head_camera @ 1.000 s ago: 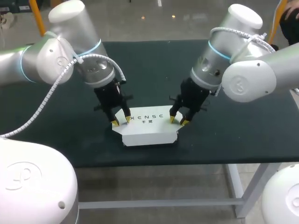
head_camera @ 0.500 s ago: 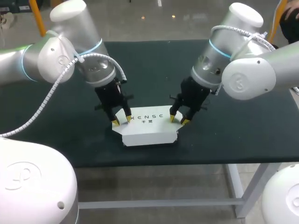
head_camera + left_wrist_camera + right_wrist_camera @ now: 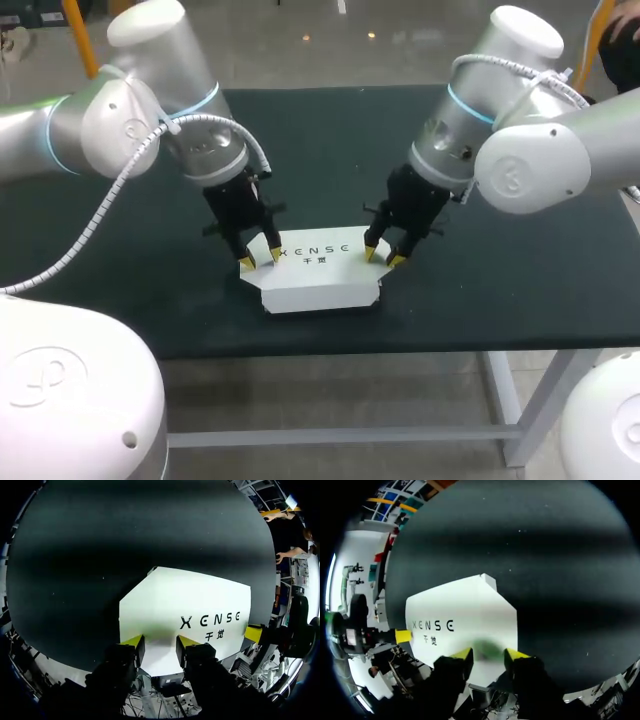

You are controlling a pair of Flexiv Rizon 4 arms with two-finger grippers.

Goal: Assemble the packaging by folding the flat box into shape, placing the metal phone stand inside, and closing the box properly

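Change: almost none; both arms shifted very slightly a second ago and have kept still for the last half second, and the box lies in the same spot.
Worktop (image 3: 330, 130): dark green, carrying the box near its front edge, about midway along.
Left arm (image 3: 130, 130): comes in from the left and slopes down to the box's left end.
Right arm (image 3: 520, 150): comes in from the right and slopes down to the box's right end.
Box (image 3: 320, 275): white and folded into a low shape, its printed top face up. The head view shows its front wall and angled corner flaps. The wrist views show the top face and a bit of a side flap at the back corner.
Left pincer (image 3: 259, 260): fingers apart, yellow tips at the top face's left edge. Its own wrist view shows the white face in the gap (image 3: 160, 647) and one of the other pincer's yellow tips at the far end.
Right pincer (image 3: 382, 257): fingers apart, tips at the right edge. Its wrist view (image 3: 489, 656) shows the same, mirrored.
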